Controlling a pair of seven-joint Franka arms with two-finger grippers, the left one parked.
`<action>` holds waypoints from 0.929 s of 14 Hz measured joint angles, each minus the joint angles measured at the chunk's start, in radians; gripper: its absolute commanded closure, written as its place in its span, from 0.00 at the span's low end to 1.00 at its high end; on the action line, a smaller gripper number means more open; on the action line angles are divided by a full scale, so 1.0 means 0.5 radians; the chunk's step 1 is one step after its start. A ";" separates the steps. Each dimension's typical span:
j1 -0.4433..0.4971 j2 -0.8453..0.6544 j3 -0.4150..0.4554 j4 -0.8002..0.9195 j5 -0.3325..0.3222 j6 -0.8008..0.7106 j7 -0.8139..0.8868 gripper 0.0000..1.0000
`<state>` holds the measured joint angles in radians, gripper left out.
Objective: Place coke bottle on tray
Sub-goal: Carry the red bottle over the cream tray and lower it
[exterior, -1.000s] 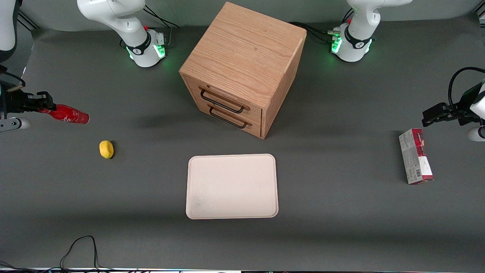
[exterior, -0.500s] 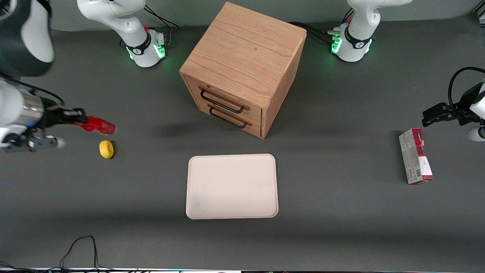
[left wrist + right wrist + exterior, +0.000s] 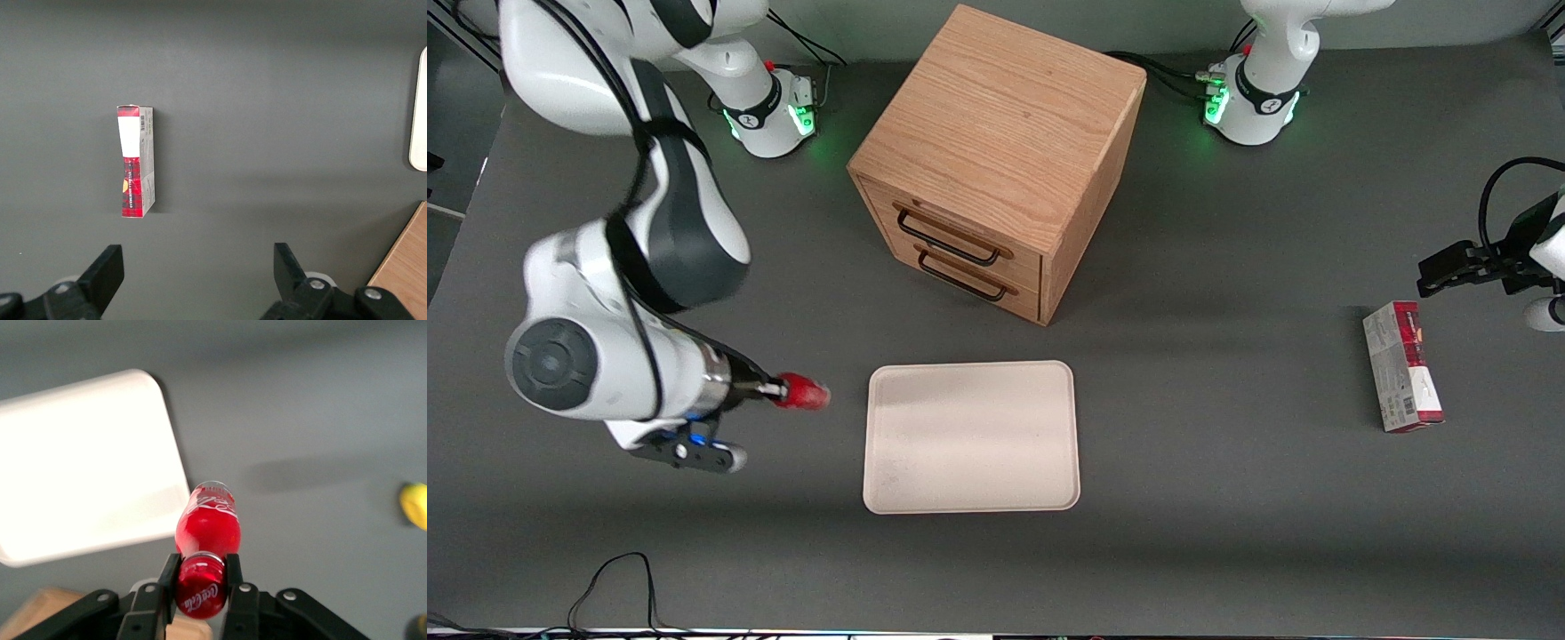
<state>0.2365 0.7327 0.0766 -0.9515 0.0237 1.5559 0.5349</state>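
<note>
My right gripper (image 3: 769, 389) is shut on the cap end of the coke bottle (image 3: 804, 392), a small red bottle with white script. It holds the bottle upright above the table, its base end pointing down and just short of the tray's rim. In the right wrist view the fingers (image 3: 233, 577) clamp the red cap, the bottle (image 3: 208, 528) sticks out from them, and the cream tray (image 3: 80, 467) lies beside it. My gripper (image 3: 199, 577) shows there with its jaws tight on the cap.
A wooden drawer cabinet (image 3: 996, 160) stands farther from the front camera than the tray. A red-and-grey carton (image 3: 1402, 378) lies toward the parked arm's end. A yellow lump (image 3: 415, 505) shows in the right wrist view only. A black cable (image 3: 614, 587) lies at the table's front edge.
My right gripper has carried the bottle from the working arm's end toward the tray and nearer to the front camera. The arm now hides the yellow lump in the front view.
</note>
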 measured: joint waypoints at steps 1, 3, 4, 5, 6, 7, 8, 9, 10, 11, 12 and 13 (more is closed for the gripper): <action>0.013 0.058 0.007 0.021 0.000 0.095 0.051 1.00; 0.060 0.155 0.010 0.036 0.000 0.294 0.187 1.00; 0.089 0.209 0.011 0.043 -0.006 0.391 0.239 1.00; 0.117 0.263 0.010 0.047 -0.016 0.478 0.277 1.00; 0.140 0.316 0.011 0.049 -0.029 0.555 0.310 1.00; 0.157 0.360 0.010 0.052 -0.048 0.613 0.339 1.00; 0.166 0.389 0.010 0.060 -0.064 0.645 0.352 1.00; 0.168 0.393 0.010 0.079 -0.072 0.645 0.357 1.00; 0.167 0.393 0.010 0.092 -0.073 0.645 0.357 1.00; 0.167 0.393 0.009 0.098 -0.073 0.645 0.357 1.00; 0.167 0.393 0.009 0.099 -0.073 0.645 0.357 1.00; 0.167 0.394 0.009 0.099 -0.073 0.645 0.357 1.00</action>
<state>0.3198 0.9295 0.0812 -0.9020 -0.0128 1.8784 0.7134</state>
